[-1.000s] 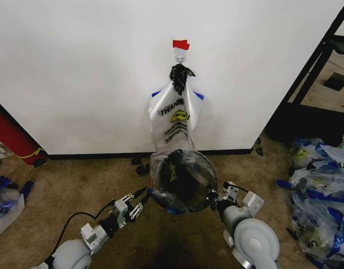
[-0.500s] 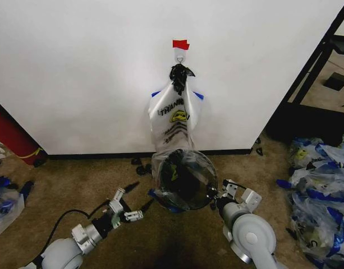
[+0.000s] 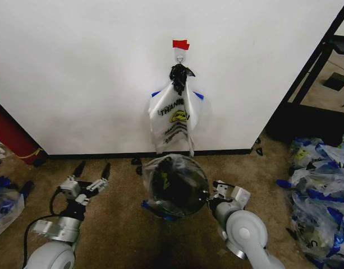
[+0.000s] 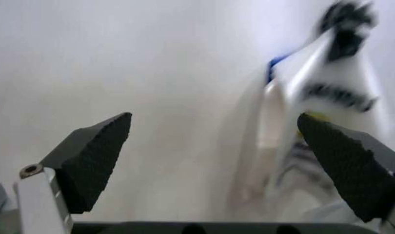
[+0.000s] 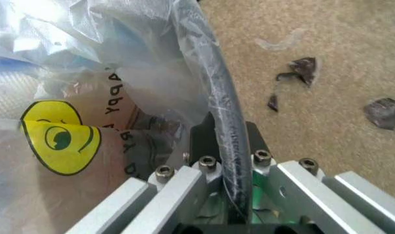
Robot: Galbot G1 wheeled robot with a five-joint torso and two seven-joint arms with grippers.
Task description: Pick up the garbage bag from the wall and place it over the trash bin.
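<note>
1. The floor (image 3: 121, 235) is a brown carpet, and it meets the white wall (image 3: 76, 67) at a black baseboard (image 3: 99, 155).
2. The trash bin (image 3: 174, 188) is on the carpet, near the baseboard, with the garbage bag (image 3: 160, 179) stretched over its rim.
3. Small dark scraps (image 3: 139, 166) lie on the carpet between the bin and the baseboard; the right wrist view shows similar scraps (image 5: 302, 73) beside the bin.
4. A heap of clear and blue bags (image 3: 323, 190) lies on the floor at the robot's right.
5. At the left edge there is another bag (image 3: 3, 204) on the carpet, and a red object (image 3: 12, 134) stands near the baseboard.
</note>
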